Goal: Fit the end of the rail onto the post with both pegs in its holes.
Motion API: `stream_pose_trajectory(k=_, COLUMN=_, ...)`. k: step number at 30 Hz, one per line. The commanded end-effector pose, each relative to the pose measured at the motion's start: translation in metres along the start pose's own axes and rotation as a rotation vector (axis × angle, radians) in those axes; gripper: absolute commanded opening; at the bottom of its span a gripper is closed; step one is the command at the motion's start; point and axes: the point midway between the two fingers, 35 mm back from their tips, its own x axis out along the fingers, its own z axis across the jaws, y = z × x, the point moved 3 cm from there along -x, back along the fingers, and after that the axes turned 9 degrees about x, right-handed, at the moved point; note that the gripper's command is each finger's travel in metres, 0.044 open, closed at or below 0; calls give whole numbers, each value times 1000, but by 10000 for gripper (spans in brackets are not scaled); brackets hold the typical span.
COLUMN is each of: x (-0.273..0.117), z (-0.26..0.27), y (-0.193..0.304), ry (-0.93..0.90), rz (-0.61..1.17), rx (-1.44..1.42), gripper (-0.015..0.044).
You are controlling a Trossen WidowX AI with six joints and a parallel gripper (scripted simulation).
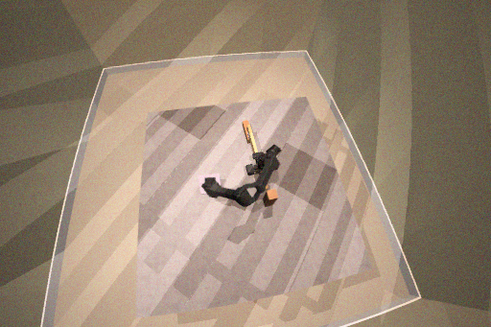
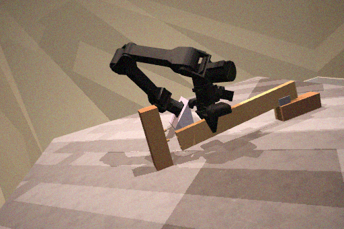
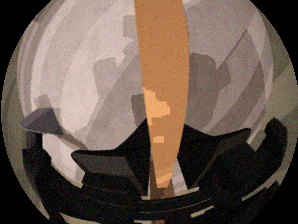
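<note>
The wooden rail (image 1: 253, 141) (image 2: 255, 105) (image 3: 165, 50) slopes down from the footboard block (image 1: 245, 125) (image 2: 304, 103) toward the post (image 1: 271, 195) (image 2: 156, 139). Its far end sits at the grey bracket (image 2: 284, 101). Its near end looks slightly above the table, with a small gap to the post. Two pegs show on the post, the upper peg (image 2: 165, 129) and the lower peg (image 2: 168, 140); the rail's end is close to their tips. The holes are hidden. My gripper (image 2: 211, 119) (image 3: 157, 120) is shut on the rail a little way from its near end, one finger on each side.
The arm's base stands on a pale pinkish mount (image 2: 188, 119) behind the post and the rail's near end. The arm arches above the post and the rail. A pale raised border (image 1: 204, 57) runs around the wider floor area. Shadows fall below the arm and rail.
</note>
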Motion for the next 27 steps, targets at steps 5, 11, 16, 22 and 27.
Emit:
stream_pose_trajectory(k=5, x=-8, z=0, y=-3, ry=5, rz=-15, rx=1, gripper=0)
stream_pose_trajectory(k=11, x=-11, z=0, y=-3, ry=5, rz=-15, rx=1, gripper=0)
stream_pose_trajectory(k=16, x=-14, z=0, y=-3, ry=5, rz=-15, rx=1, gripper=0)
stream_pose_trajectory(k=22, x=-17, z=0, y=-3, ry=5, rz=-16, rx=1, gripper=0)
stream_pose_trajectory(k=27, x=-19, z=0, y=-3, ry=5, rz=-16, rx=1, gripper=0)
